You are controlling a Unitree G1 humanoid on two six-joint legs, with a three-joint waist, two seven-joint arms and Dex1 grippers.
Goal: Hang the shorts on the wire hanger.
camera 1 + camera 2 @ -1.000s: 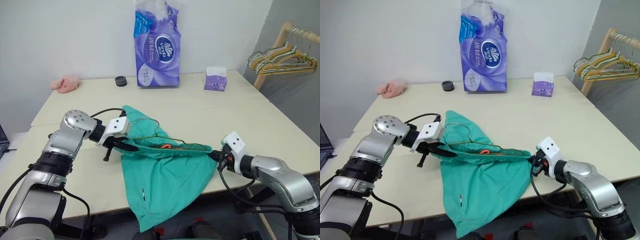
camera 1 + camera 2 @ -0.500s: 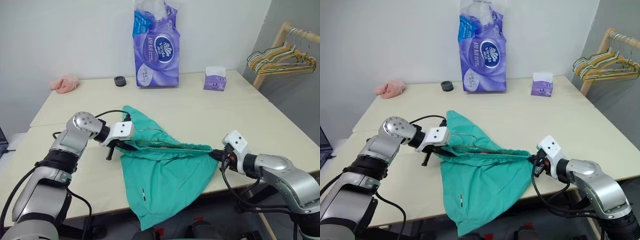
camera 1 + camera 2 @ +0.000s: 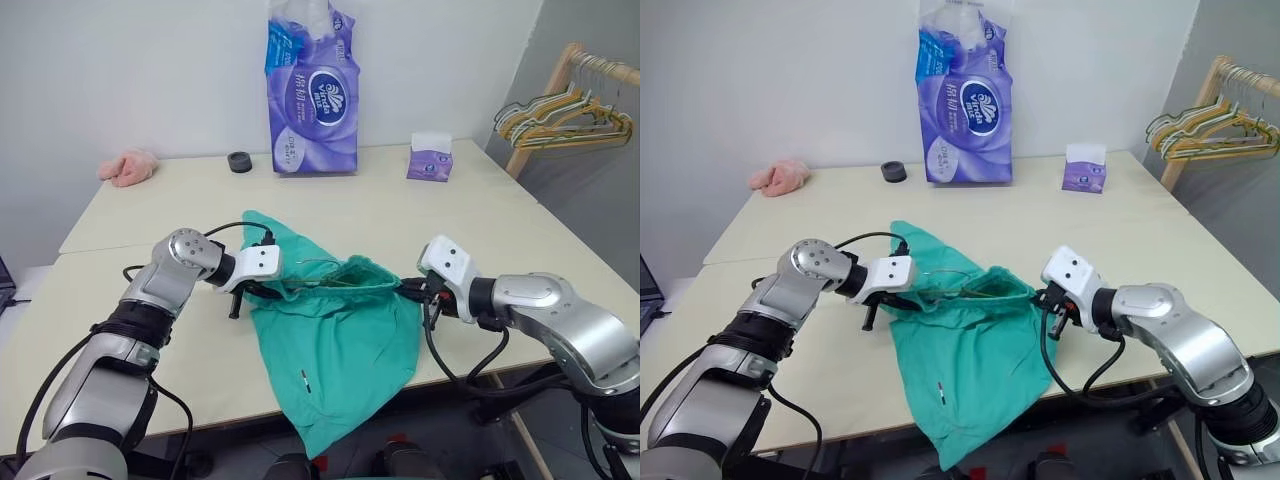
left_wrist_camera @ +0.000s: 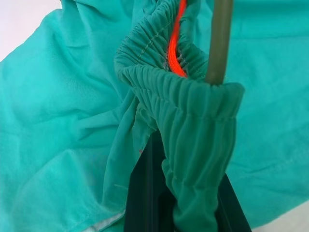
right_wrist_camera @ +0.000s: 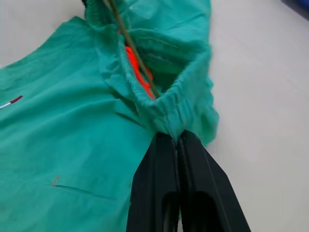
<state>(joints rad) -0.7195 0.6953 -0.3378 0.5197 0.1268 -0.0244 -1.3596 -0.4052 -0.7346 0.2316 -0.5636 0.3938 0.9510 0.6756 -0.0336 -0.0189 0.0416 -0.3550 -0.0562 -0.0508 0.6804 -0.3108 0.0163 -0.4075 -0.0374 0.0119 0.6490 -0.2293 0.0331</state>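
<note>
Teal-green cloth, the shorts (image 3: pixel 335 340), is stretched between two robot hands near the front edge of the counter (image 3: pixel 480 220), with the legs spilling over that edge. The left hand (image 3: pixel 262 291) has its fingers pressed together on one end of the gathered waistband, and the right hand (image 3: pixel 408 291) pinches the other end the same way. Holding both ends seems meant to keep the waistband spread as an open mouth. Inside that mouth runs a thin olive-grey wire, the wire hanger (image 5: pixel 131 53), lying alongside an orange cord at the waist. The hanger appears partly threaded into the shorts, so the grip likely serves to seat the cloth on the wire.
</note>
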